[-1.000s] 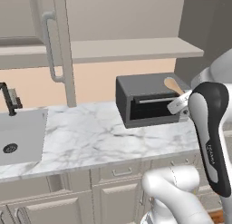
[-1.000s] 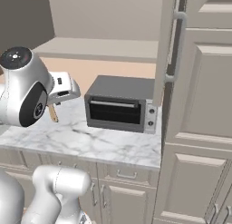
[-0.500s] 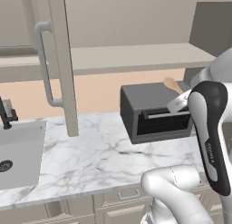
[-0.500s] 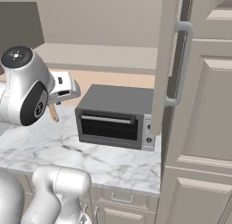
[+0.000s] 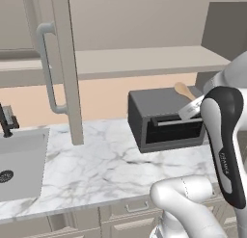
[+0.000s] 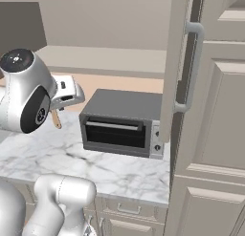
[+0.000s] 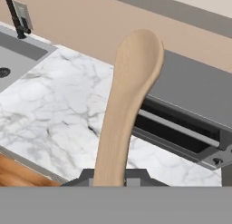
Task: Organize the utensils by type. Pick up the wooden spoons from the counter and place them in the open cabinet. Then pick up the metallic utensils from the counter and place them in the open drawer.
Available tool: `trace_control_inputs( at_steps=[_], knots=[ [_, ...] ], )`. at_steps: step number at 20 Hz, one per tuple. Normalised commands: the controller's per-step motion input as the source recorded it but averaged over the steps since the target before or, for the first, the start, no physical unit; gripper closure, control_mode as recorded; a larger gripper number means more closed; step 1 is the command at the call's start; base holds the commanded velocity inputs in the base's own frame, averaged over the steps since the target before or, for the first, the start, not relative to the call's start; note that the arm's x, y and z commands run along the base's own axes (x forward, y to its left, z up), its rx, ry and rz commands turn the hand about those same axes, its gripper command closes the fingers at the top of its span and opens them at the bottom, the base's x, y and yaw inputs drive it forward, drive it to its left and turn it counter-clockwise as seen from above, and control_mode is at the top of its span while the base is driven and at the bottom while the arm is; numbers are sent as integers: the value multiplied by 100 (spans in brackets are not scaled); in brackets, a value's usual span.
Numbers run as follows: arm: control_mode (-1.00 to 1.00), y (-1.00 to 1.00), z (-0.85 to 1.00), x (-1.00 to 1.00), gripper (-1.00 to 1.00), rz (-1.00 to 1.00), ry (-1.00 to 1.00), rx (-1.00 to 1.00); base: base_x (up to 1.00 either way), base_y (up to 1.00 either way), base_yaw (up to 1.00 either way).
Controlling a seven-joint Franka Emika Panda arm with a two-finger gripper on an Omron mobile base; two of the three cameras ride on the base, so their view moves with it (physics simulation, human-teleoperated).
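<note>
Hand view: my fingers (image 7: 113, 180) are clamped on the handle of a pale wooden spoon (image 7: 129, 100), its bowl raised above the marble worktop (image 7: 59, 114) and in front of the toaster oven (image 7: 195, 114); sink (image 7: 18, 60) off beside.

No readable text or labels.

A dark grey toaster oven (image 5: 166, 120) is set at the right, its glass door facing forward. A steel sink (image 5: 19, 160) is sunk in at the far left, with a black faucet (image 5: 5, 120) behind it. A tall cabinet door (image 5: 60, 63) with a bar handle (image 5: 48, 68) is seen swung open.
</note>
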Motion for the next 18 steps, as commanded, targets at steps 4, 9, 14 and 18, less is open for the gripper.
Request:
trace_control_inputs(
  at_steps=[4,9,14,18],
  knots=[
    [-100,0,0,9,100,0,0,0,11,0,0],
    [-100,0,15,12,100,3,0,0,0,0,0],
    [-100,0,34,5,100,1,-8,0,0,0,0],
    [-100,0,19,17,100,0,-3,0,0,0,0]
  ],
)
